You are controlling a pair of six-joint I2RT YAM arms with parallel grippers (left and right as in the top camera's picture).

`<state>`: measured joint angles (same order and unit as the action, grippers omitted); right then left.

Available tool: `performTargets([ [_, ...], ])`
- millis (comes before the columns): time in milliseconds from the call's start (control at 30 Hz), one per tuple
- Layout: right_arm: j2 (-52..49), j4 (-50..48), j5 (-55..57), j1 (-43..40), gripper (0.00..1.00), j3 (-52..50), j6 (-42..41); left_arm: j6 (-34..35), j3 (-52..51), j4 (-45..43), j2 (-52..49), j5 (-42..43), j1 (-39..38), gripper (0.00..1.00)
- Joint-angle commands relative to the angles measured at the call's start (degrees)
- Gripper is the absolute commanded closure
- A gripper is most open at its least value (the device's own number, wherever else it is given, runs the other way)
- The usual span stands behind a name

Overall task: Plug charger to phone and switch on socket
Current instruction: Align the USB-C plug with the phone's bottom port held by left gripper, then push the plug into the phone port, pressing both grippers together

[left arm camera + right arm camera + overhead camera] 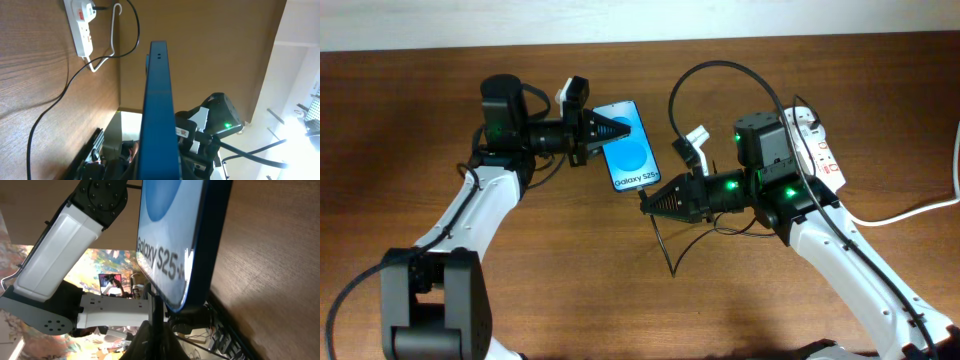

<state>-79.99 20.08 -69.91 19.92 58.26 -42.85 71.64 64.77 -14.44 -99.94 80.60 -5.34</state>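
The phone, blue screen with "Galaxy S25+" text, is held tilted above the table. My left gripper is shut on its left long side; the left wrist view shows the phone edge-on between the jaws. My right gripper is shut on the tip of the charger, a thin black cable, right at the phone's bottom edge. In the right wrist view the tip rises from the jaws to the phone's lower edge; I cannot tell if it is inserted. The socket lies at the right.
The socket also shows in the left wrist view, with a plug in it and its thick white cord. The white cord runs off the right table edge. Loose black cable curls on the table under the right arm.
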Motion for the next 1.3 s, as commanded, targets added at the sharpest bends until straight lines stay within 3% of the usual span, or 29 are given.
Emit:
performTargets([
  [0, 0.44, -0.61, 0.46, 0.31, 0.96, 0.04, 0.33, -0.98, 0.79, -0.52, 0.52, 1.68, -0.15, 1.00],
  [867, 0.44, -7.82, 7.87, 0.26, 0.96, 0.04, -1.01, -7.54, 0.79, -0.52, 0.52, 6.12, -2.56, 1.00],
  [1267, 0.44, -12.04, 8.35, 0.24, 0.96, 0.04, 1.53, -16.48, 0.76, -0.52, 0.52, 9.62, -7.58, 1.00],
])
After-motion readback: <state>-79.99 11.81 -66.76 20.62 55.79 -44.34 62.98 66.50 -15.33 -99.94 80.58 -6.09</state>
